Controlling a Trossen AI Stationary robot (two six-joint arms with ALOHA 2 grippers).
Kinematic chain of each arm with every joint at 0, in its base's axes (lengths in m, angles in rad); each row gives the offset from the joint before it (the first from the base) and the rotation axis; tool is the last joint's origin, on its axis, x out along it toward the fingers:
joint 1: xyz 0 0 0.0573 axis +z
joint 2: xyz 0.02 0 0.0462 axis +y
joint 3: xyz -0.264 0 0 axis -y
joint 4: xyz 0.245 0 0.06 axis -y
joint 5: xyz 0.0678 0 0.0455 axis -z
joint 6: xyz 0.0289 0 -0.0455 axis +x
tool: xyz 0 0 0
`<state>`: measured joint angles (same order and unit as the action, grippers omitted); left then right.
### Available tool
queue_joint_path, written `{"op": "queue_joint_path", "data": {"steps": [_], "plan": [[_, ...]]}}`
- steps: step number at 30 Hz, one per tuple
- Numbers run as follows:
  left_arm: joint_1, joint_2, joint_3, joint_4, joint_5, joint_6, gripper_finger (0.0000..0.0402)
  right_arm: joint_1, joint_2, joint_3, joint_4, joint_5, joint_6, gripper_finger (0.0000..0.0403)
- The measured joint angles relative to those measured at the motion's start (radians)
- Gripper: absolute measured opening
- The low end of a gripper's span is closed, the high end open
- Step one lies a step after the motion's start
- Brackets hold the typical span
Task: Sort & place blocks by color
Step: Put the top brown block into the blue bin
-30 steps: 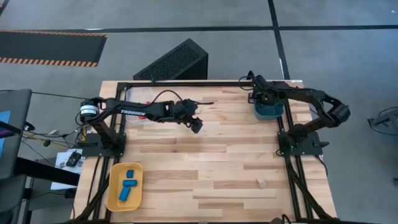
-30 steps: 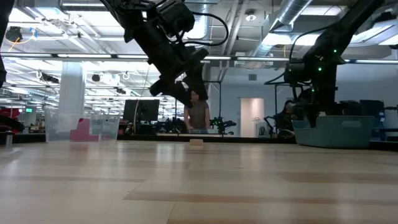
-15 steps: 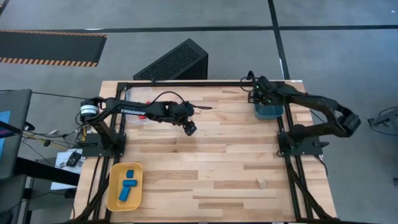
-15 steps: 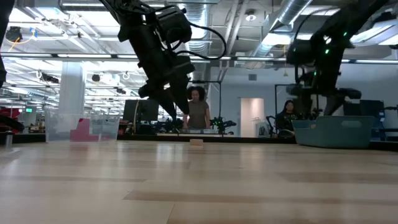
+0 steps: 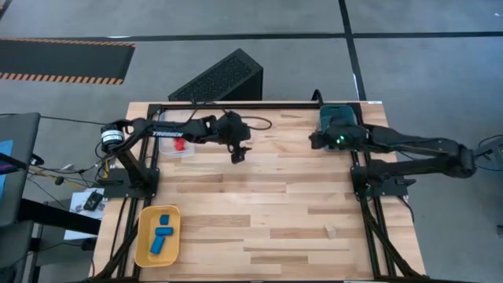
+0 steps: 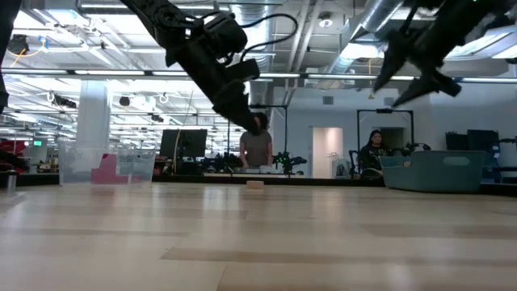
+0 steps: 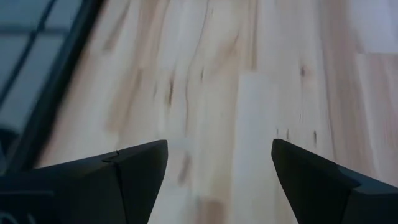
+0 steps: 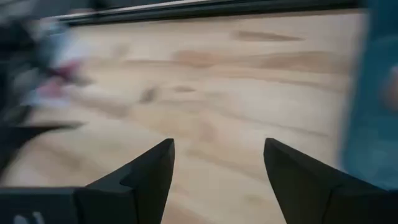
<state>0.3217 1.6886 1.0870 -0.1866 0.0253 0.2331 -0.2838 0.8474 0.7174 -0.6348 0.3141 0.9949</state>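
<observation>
Right now both my claws are spread wide and carry nothing. My right gripper [image 5: 314,140] hangs above the wood just beside the teal tray [image 5: 336,115], which sits at two o'clock on the table [image 5: 259,212]; my left gripper [image 5: 236,156] hovers near twelve o'clock, close to the clear tray [image 5: 174,146] holding a red block [image 5: 180,145]. Three blue blocks [image 5: 163,228] lie in the yellow tray [image 5: 141,244] at seven o'clock. One pale wooden block [image 5: 331,230] lies loose at five o'clock, well apart from either claw. I judge that one is next, and my right arm is nearer. To do it well I should swing over it first, square my fingers to its flat sides, then drop straight down and close gently, so it does not skate away.
</observation>
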Motion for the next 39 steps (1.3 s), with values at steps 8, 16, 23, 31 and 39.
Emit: {"op": "queue_joint_path", "data": {"steps": [8,16,23,31,39], "plan": [[0.105,0.002,0.000,0.093,0.085,0.085,0.0277,0.291,-0.063,0.000,0.229,0.029,-0.008,0.0270],[0.200,0.155,-0.001,0.065,0.243,0.132,0.0277,0.389,-0.007,0.000,0.237,0.157,-0.004,0.0270],[0.179,0.248,0.011,0.057,0.197,0.166,0.0277,0.389,0.053,0.001,0.234,0.152,0.025,0.0269],[0.176,0.262,0.064,0.068,0.118,0.224,0.0277,0.387,0.091,0.001,0.235,0.128,0.026,0.0269],[0.179,0.281,0.097,0.083,0.214,0.304,0.0277,0.387,0.088,0.001,0.236,0.120,0.026,0.0269]]}}
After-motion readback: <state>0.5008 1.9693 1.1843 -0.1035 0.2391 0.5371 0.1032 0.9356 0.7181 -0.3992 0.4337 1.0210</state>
